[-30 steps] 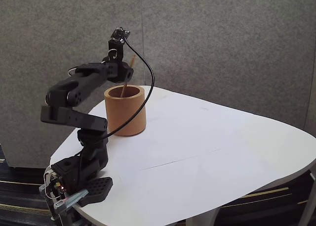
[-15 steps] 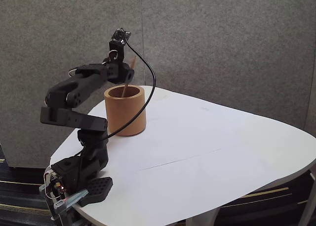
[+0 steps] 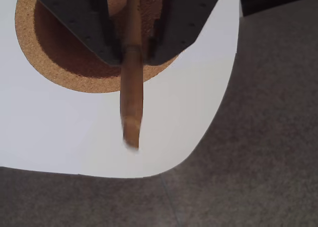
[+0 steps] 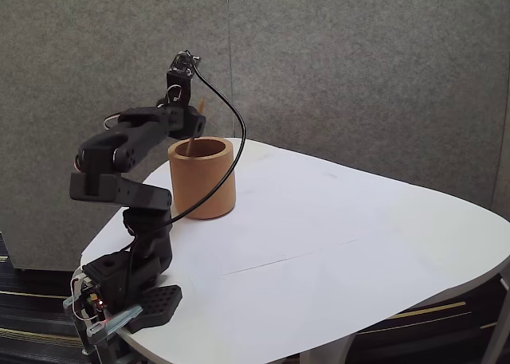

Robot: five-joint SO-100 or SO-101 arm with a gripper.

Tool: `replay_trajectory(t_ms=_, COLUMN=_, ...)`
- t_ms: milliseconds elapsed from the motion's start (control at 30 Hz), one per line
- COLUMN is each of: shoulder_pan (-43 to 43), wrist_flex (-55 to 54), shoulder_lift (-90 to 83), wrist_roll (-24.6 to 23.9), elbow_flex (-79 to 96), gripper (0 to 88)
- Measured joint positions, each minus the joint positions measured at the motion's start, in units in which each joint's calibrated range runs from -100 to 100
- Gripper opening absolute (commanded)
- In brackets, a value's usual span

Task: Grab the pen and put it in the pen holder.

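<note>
1. The white table (image 4: 335, 244) is carrying the pen holder (image 4: 203, 181) near its far left edge in the fixed view.
2. The arm is folding over the pen holder, with the gripper (image 4: 190, 133) hanging above its left rim.
3. The jaws are pinching the pen (image 3: 132, 88), which is standing steeply with its low end inside the cup.
4. To do this step well, I think the gripper should be centring the pen over the opening before releasing.

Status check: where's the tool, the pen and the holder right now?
Tool shut on the pen, above the pen holder. Pen's lower end inside the holder's mouth, not released. Black cable hangs beside the holder; nothing blocking.
</note>
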Motion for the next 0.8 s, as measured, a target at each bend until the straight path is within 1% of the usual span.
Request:
replay_trajectory(t_ms=67, shoulder_pan=0.6, wrist_flex=0.0, shoulder_lift=0.0, wrist_roll=0.0, elbow_flex=0.0, gripper=29.9)
replay_trajectory(t_ms=133, shoulder_pan=0.7, wrist_flex=0.0, shoulder_lift=0.0, wrist_roll=0.0, elbow_flex=0.0, gripper=32.5)
replay_trajectory(t_ms=667, shoulder_pan=0.7, wrist_flex=-0.1, shoulder_lift=0.0, wrist_roll=0.0, elbow_flex=0.0, gripper=32.5)
replay_trajectory(t_ms=800, shoulder_pan=3.4, wrist_flex=-3.0, shoulder_lift=0.0, wrist_roll=0.0, elbow_flex=0.0, gripper=32.3)
